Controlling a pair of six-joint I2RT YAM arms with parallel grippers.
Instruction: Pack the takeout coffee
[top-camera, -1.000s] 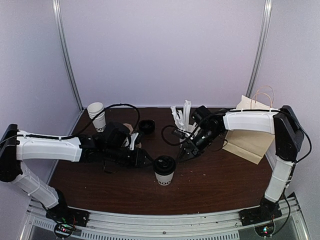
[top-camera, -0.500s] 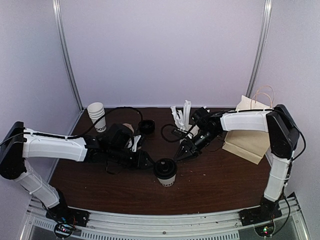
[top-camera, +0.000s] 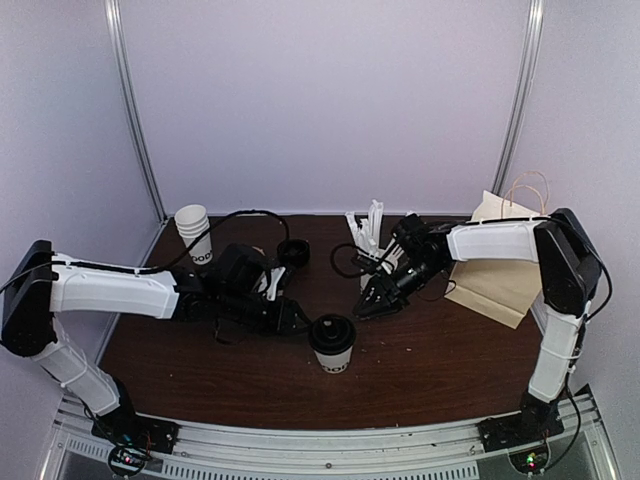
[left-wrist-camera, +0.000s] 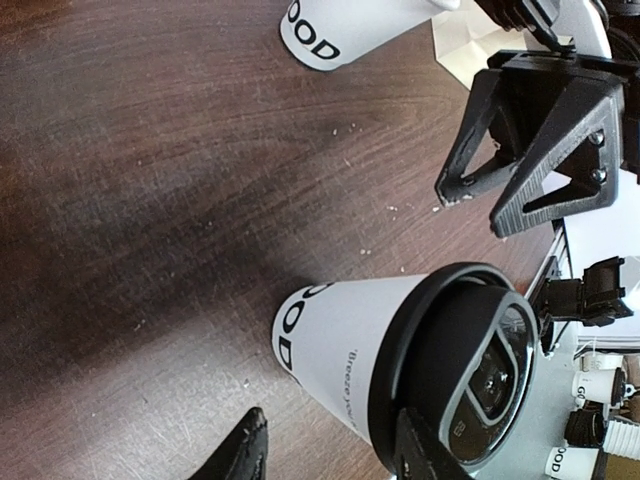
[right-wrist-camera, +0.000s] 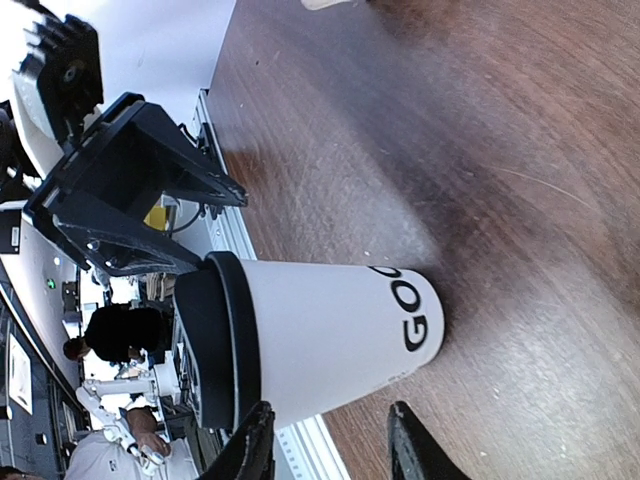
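The takeout coffee (top-camera: 332, 345), a white paper cup with a black dome lid, stands upright at the table's front middle. It also shows in the left wrist view (left-wrist-camera: 350, 345) and the right wrist view (right-wrist-camera: 325, 335). My left gripper (top-camera: 297, 321) is open and empty just left of the cup. Its fingertips (left-wrist-camera: 248, 442) straddle the cup's near side without gripping it. My right gripper (top-camera: 371, 306) is open and empty, low over the table just right of and behind the cup. In its own view (right-wrist-camera: 330, 450) the cup stands just ahead of the jaws.
A brown paper bag (top-camera: 500, 262) with handles lies at the right. A lidless cup with white straws (top-camera: 370, 238) stands behind the right gripper. A stack of lidless cups (top-camera: 195, 232) stands far left, and a loose black lid (top-camera: 293, 252) lies beside it.
My right gripper has shifted and turned slightly. My left arm has barely moved. The cup has barely shifted.
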